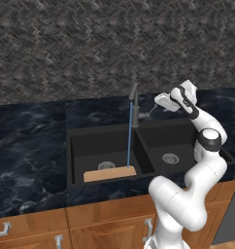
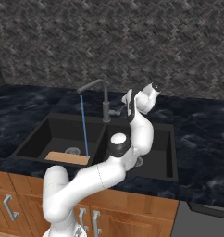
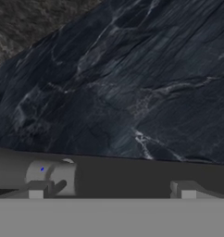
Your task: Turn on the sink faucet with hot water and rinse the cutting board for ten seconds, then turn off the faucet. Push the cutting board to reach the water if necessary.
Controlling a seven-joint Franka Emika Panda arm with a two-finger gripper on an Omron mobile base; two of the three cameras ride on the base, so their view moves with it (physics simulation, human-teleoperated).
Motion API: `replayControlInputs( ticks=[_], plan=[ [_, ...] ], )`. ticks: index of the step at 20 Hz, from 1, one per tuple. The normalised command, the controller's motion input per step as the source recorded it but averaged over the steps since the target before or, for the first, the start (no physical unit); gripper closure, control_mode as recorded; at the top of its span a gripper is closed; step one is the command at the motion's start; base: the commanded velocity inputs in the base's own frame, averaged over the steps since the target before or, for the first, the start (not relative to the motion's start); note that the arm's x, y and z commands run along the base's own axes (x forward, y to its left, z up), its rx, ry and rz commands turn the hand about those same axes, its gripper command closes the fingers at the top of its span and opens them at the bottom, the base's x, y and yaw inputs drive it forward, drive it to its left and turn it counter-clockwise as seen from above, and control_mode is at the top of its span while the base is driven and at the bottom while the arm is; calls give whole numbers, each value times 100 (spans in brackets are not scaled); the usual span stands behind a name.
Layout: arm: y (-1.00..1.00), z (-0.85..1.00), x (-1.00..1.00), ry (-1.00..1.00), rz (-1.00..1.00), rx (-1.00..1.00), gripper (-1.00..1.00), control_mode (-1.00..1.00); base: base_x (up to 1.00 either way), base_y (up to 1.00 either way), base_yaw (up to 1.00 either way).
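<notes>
In the left basin of the sink [image 1: 75,146] the cutting board [image 1: 109,173] lies flat at the front wall, and the water [image 1: 129,138] lands on its right end. Behind the divider stands the sink faucet [image 1: 135,107], its thin lever pointing right. The end effector [image 1: 160,101], fingers spread and holding nothing, sits just right of that lever, well above and behind the board. I'd worry about the fingers slipping off the slim lever, leaving the water running.
</notes>
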Motion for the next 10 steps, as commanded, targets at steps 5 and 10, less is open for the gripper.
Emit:
replayControlInputs(
  ticks=[5, 10],
  plan=[
    [0, -8, 0, 0, 0, 0, -100, -100, 0, 0, 0],
    [0, -10, 0, 0, 0, 0, -100, -100, 0, 0, 0]
  ],
)
